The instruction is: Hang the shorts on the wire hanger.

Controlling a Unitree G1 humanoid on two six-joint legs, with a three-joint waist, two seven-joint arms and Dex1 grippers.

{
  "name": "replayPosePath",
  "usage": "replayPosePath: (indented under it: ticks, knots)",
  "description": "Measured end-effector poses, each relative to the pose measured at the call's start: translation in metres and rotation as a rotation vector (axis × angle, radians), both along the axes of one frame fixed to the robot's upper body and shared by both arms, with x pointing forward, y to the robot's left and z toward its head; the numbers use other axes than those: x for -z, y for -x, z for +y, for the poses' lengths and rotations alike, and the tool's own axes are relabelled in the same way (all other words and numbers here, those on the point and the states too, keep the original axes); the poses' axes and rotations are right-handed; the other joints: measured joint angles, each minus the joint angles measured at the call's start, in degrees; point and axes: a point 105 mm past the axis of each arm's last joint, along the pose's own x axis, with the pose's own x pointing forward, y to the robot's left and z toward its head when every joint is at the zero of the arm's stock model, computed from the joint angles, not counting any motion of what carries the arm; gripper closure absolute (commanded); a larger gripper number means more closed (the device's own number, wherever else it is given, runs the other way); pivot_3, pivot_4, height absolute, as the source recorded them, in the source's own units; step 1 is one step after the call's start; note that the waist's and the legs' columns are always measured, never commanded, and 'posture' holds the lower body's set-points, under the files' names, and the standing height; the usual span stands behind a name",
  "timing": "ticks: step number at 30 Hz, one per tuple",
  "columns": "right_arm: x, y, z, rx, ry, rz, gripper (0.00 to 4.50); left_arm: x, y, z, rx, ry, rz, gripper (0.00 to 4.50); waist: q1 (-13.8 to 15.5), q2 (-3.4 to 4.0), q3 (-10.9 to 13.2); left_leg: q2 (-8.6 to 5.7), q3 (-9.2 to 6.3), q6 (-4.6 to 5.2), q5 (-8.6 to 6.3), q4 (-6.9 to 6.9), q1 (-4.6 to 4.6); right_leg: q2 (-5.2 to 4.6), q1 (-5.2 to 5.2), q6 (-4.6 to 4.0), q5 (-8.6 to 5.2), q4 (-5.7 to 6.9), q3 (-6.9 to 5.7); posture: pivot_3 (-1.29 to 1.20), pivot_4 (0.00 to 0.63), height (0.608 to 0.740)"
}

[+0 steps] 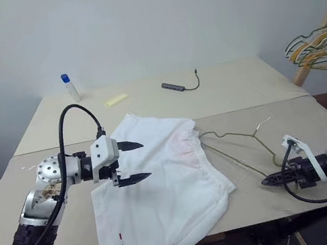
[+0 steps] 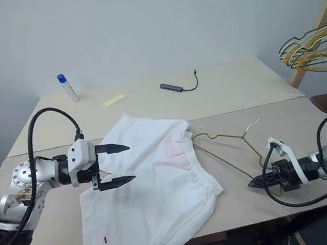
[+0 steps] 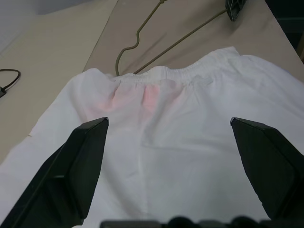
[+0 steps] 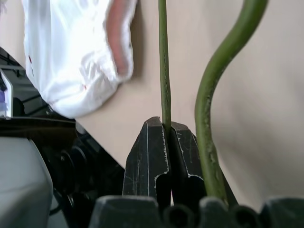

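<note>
Black right pincer (image 2: 254, 182) on wire hanger (image 2: 226, 138)

Bottle (image 1: 71, 87), yellow block (image 1: 116, 100), cable adapter (image 1: 173, 86), bunched hangers (image 1: 320, 45).

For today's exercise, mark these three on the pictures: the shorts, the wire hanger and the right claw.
shorts (image 1: 160, 184): left eye view, middle of the white cloth.
wire hanger (image 1: 232, 132): left eye view, upper wire near the hook.
right claw (image 4: 166, 142): right wrist view, between the tips, shut on the hanger's wire.

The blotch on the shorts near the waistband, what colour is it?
Faint pink on the white shorts, clearest in the left wrist view.
</note>
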Motion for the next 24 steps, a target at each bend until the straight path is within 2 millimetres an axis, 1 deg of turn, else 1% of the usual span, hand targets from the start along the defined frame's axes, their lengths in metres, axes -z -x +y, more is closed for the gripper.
replayPosePath:
  ticks: [5, 9, 16, 20, 24]
  knots:
    - [-0.007, -0.007, 0.0, 0.015, -0.026, -0.014, 4.5, 0.001, 0.003, 0.001, -0.003, -0.001, -0.002, 0.03, 0.1, 0.0, 0.0, 0.0, -0.01, 0.0, 0.0, 0.0, -0.01, -0.01, 0.0, 0.0, 0.0, -0.01, 0.0, -0.04, 0.0, 0.74]
    - [-0.009, -0.006, 0.001, 0.01, -0.057, -0.005, 4.5, 0.002, 0.004, 0.002, -0.01, -0.003, 0.002, 0.03, 0.2, 0.0, 0.0, 0.0, -0.01, 0.0, 0.0, 0.0, 0.0, -0.01, 0.0, 0.0, 0.0, 0.01, 0.0, -0.04, 0.0, 0.74]
    - [-0.013, 0.002, 0.005, -0.064, -0.066, 0.014, 4.5, 0.0, 0.003, 0.004, -0.019, -0.002, -0.005, 0.03, 0.2, 0.0, 0.0, 0.0, -0.01, 0.0, 0.0, 0.0, 0.0, -0.01, 0.0, 0.0, 0.0, 0.0, 0.0, -0.04, 0.0, 0.74]
    - [-0.008, 0.007, 0.006, -0.103, -0.04, 0.028, 4.5, 0.0, 0.003, 0.004, -0.021, -0.002, -0.006, 0.03, 0.3, 0.0, 0.0, 0.0, -0.01, 0.0, 0.0, 0.0, 0.0, -0.01, 0.0, 0.0, 0.0, 0.01, 0.0, -0.03, 0.0, 0.74]
    - [-0.009, 0.003, 0.009, -0.158, -0.012, 0.001, 4.5, 0.0, 0.003, 0.004, -0.022, -0.002, -0.006, 0.03, 0.3, 0.0, 0.0, -0.01, 0.0, 0.0, 0.0, 0.0, 0.01, 0.0, 0.0, 0.0, 0.0, 0.01, 0.0, -0.03, 0.0, 0.74]
